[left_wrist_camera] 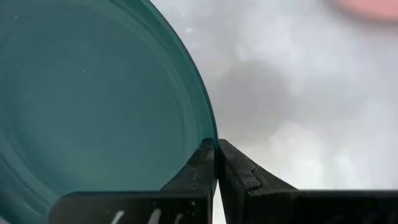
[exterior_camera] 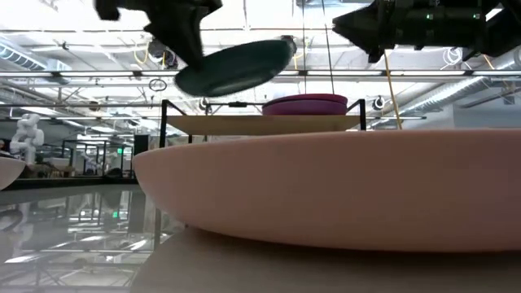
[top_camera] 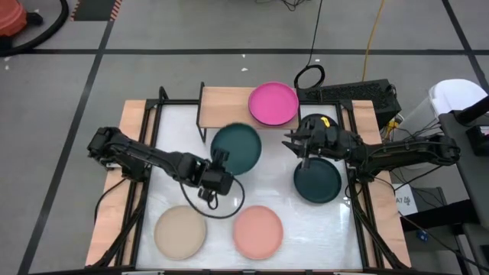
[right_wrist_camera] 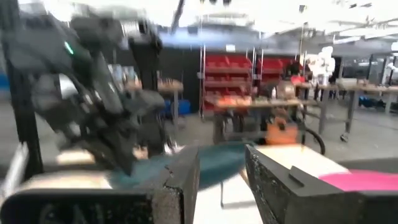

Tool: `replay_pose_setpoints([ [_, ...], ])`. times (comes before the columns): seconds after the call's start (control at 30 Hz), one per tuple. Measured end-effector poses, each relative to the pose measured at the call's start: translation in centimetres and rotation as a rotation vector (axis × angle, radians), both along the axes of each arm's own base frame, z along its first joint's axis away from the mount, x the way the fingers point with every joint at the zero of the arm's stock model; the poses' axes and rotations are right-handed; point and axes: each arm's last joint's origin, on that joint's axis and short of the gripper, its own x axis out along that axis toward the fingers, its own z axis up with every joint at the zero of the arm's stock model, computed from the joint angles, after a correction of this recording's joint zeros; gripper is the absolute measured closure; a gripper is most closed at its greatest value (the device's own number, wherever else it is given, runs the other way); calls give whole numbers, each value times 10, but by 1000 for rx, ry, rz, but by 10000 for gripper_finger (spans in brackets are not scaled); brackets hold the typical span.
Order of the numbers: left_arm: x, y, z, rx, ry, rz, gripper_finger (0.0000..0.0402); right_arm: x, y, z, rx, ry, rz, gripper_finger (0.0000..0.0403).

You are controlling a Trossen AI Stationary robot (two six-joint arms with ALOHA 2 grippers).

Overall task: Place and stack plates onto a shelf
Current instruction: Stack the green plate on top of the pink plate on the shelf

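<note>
One teal plate (left_wrist_camera: 93,99) is hanging tilted from the left gripper (left_wrist_camera: 216,163), clenched on its thin rim, likely stiff, light, slick; right gripper (right_wrist_camera: 222,180) is waiting released.

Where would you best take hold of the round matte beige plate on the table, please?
By its rim. The round matte beige plate lies flat and shallow near the table's front left, with bare white tabletop around it, so pinch the raised edge from above on its open side, one finger inside.

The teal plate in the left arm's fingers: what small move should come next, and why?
Probably carry the teal plate on toward the shelf. The left gripper pinches its rim, lifted and tilted, short of the board; the magenta plate fills the other end.
</note>
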Motion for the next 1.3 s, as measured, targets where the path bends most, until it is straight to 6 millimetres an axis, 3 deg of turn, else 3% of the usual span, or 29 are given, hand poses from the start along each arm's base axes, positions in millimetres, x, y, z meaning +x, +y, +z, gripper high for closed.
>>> replay_pose_setpoints([
  [0.17, 14, 36, 9, 90, -27, -28, 394, -4, 6, 13, 6, -134, 103, 293],
  [0.4, 32, 97, 21, 234, -100, -109, 394, -9, 11, 19, -33, -167, 145, 293],
  [0.7, 44, 163, 34, 224, -305, -279, 394, -9, 11, 19, -45, -161, 139, 293],
  [0.97, 60, 192, 23, 190, -318, -293, 394, -9, 11, 19, -68, -166, 123, 293],
  [1.17, 74, 198, 17, 181, -339, -278, 394, -9, 10, 19, -77, -164, 96, 293],
  [1.3, 78, 199, 18, 163, -392, -237, 373, -9, 10, 19, -79, -163, 100, 293],
])
